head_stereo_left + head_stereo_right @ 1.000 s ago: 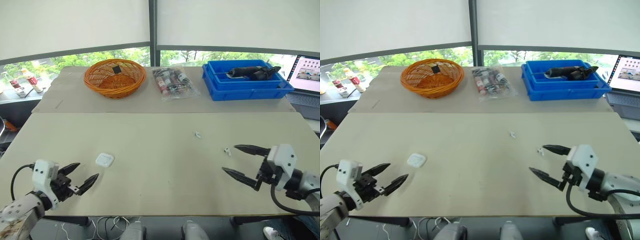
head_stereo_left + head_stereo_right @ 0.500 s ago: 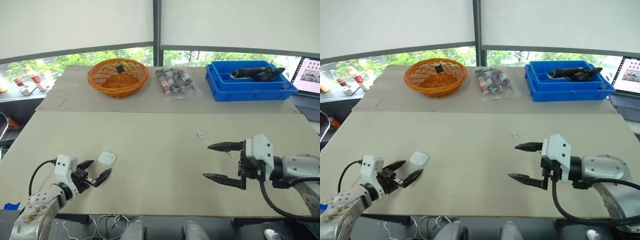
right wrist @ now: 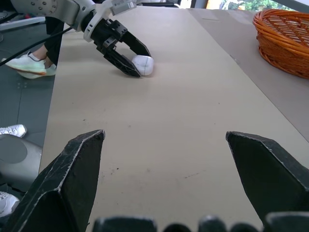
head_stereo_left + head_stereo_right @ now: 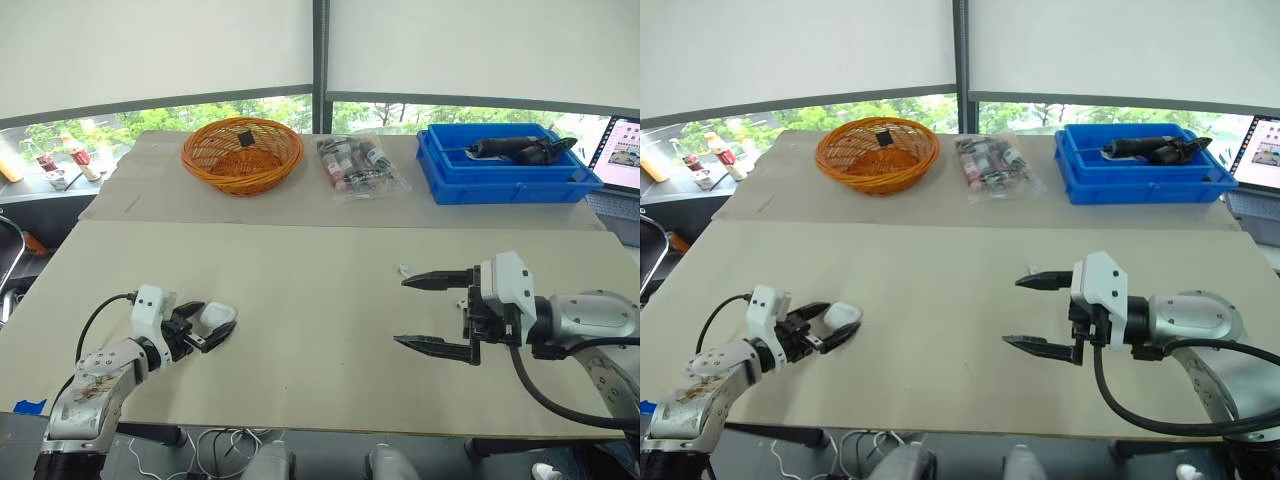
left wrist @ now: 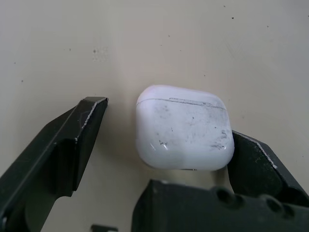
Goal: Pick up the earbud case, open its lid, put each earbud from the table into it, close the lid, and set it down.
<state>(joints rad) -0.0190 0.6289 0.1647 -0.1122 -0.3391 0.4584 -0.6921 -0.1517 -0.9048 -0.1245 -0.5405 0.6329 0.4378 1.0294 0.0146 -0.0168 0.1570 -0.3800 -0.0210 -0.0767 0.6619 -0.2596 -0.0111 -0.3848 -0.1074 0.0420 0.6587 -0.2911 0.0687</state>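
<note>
Straddling the earbud case (image 5: 182, 128) for a pickup, the left gripper (image 4: 212, 318) is spread; the right gripper (image 4: 401, 312) hovers agape.

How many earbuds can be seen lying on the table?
2: an earbud lies just past the right tool's far fingertip. A second shows between that tool's open fingers.

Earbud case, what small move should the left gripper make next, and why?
Probably close the left gripper on the case. The case lies flat on the table between the open fingers: one finger is against its side, the other stands off with a gap. It is bracketed but not gripped, so closing should come before any lift.
</note>
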